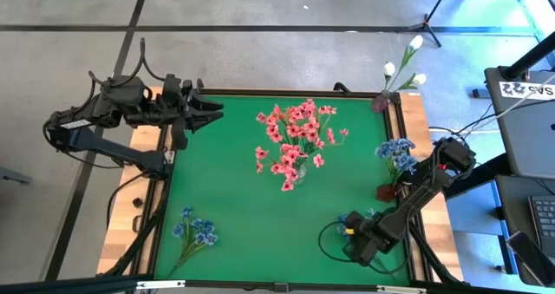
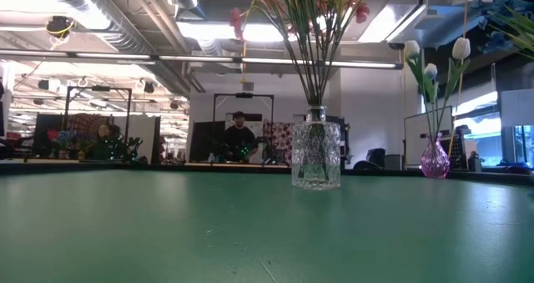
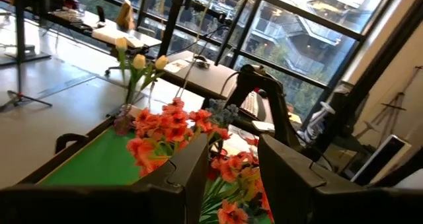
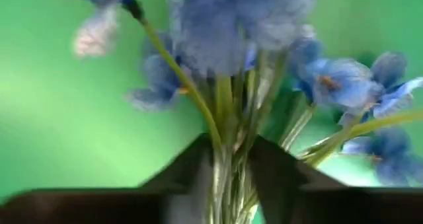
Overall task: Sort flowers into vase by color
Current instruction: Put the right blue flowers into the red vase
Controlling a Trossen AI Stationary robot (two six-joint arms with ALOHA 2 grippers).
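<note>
My right gripper (image 1: 351, 233) (image 4: 231, 151) points down at the table's near right and is closing on a sprig of blue flowers (image 1: 349, 219) (image 4: 251, 26). Another blue sprig (image 1: 194, 233) lies flat at the near left. Pink flowers (image 1: 293, 138) stand in a clear glass vase (image 2: 315, 154) at mid-table. More blue flowers (image 1: 395, 153) stand in a dark vase (image 1: 386, 191) at the right edge. White buds (image 1: 408, 68) stand in a purple vase (image 2: 435, 159) at the far right corner. My left gripper (image 1: 211, 112) (image 3: 231, 164) hangs open, high over the far left. My right gripper has the sprig's bundle of thin green stems (image 4: 228, 178) between its two fingers, just below the blue blooms. The fingers come from above, pointing down. The blooms fan out beyond the fingertips over the green mat; I cannot tell whether the sprig is lifted clear.
The green mat (image 1: 234, 199) has a raised wooden border (image 1: 416, 112) on both sides. Open mat lies between the centre vase and the near left sprig. Cables and desks stand beyond the right edge; people sit far off in the room behind.
</note>
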